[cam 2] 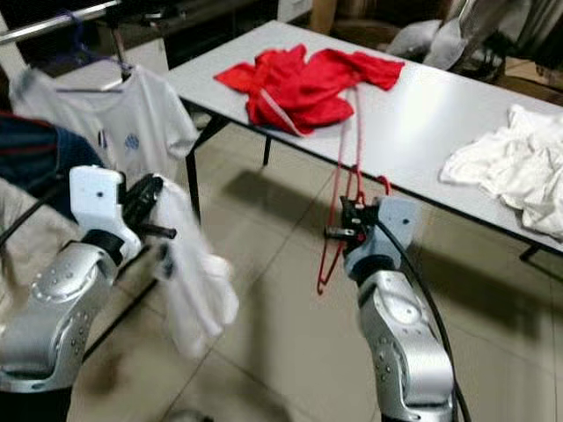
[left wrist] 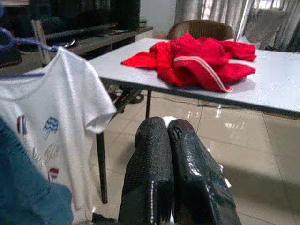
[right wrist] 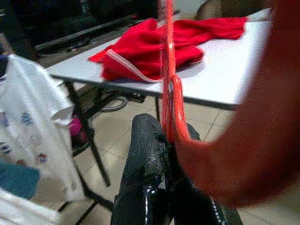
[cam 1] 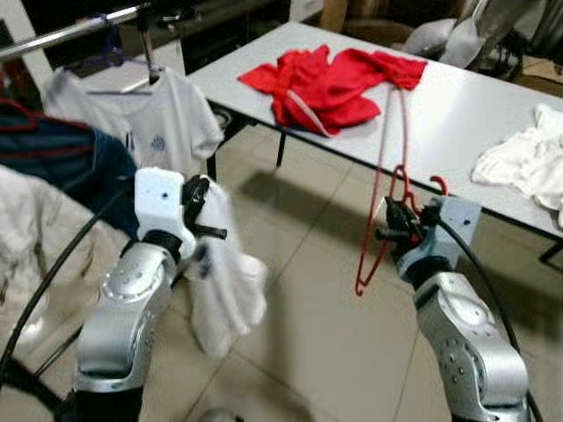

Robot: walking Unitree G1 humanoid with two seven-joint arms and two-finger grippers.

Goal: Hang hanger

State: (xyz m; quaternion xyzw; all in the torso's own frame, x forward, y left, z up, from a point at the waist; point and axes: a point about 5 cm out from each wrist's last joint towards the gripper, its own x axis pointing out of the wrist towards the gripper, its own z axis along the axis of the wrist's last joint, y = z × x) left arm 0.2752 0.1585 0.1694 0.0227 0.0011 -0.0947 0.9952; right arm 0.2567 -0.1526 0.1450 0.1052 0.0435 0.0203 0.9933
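Right pincer point(cam 1: 398, 230) clamped tight on red hanger point(cam 1: 380, 189), left pincer point(cam 1: 204, 230) fully closed gripping white garment point(cam 1: 227, 286)

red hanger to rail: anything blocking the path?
The left claw is in between. The right claw is shut on the red hanger over open floor. The rail is up to the robot's left, already carrying a white t-shirt. The left claw, holding white cloth, sits between them.
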